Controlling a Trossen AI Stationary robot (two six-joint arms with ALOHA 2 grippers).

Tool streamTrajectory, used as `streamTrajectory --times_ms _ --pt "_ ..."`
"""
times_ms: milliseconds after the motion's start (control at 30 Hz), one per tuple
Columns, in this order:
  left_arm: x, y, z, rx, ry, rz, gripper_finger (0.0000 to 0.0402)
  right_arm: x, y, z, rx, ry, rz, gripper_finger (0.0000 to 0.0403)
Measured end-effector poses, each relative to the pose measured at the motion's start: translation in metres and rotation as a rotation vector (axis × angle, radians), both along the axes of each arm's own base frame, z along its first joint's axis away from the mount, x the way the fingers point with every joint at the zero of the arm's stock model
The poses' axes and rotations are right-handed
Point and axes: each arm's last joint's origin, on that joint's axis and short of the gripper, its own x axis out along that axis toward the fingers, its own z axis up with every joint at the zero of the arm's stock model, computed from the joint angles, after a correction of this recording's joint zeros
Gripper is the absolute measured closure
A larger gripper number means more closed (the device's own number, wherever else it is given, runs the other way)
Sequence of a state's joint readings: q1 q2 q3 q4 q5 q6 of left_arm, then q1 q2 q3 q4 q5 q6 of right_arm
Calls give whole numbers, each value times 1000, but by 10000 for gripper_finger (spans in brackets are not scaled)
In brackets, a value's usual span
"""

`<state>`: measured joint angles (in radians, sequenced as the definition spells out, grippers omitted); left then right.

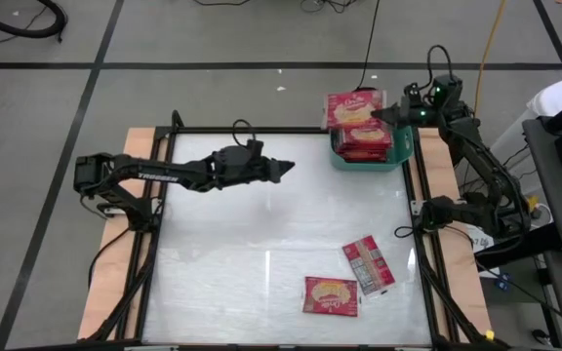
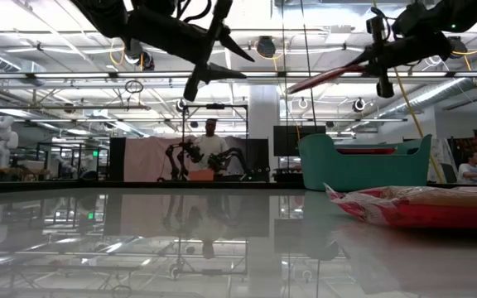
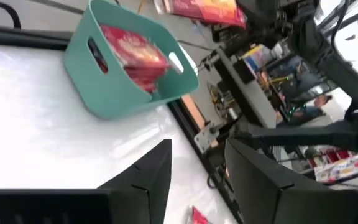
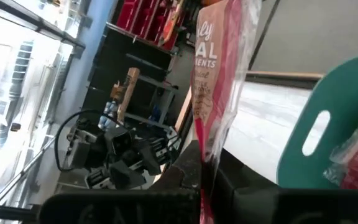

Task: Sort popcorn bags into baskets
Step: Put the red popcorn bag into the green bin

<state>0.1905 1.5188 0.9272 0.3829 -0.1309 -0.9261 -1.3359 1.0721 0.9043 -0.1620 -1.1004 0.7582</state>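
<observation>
The teal basket (image 1: 406, 148) stands at the table's far right corner with several red popcorn bags (image 1: 363, 141) stacked in it; the left wrist view shows the basket (image 3: 104, 87) and the bags (image 3: 135, 53) too. My right gripper (image 1: 383, 112) hovers over the basket, shut on one more red bag (image 1: 352, 105). Two bags lie flat on the near right of the table, one picture side up (image 1: 331, 294) and one grey-white back up (image 1: 369, 263). My left gripper (image 1: 283, 168) is open above the table's far middle, touching nothing. My right gripper pinches the red bag between its two fingers at one edge (image 4: 207, 146), coming about level from the table's right. The bag is lifted clear above the basket's far side and sticks out past the fingers toward the left, nearly flat in the low view (image 2: 330, 79).
The table's frame rails (image 1: 413, 224) run along its sides. The left half and middle of the glossy table top (image 1: 213, 253) hold nothing. Beyond the right edge are my right arm's base (image 1: 457, 210) and equipment. A person (image 2: 211, 145) stands far behind the table.
</observation>
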Motion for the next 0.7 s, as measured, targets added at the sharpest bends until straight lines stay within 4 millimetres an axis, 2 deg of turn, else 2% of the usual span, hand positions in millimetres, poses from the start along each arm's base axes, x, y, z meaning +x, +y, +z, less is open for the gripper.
streamTrajectory --times_ms 233,400,533,700 --pt "1 -8 -3 -7 30 -27 269 -1 -1 -6 42 60 -90 403" --pt "1 -11 -6 -21 57 -68 270 6 1 3 44 67 -103 403" --pt "0 -12 -7 -23 72 -92 270 14 12 11 35 148 -126 403" --pt "0 -13 -7 -9 81 -130 270 13 38 23 25 381 -188 403"
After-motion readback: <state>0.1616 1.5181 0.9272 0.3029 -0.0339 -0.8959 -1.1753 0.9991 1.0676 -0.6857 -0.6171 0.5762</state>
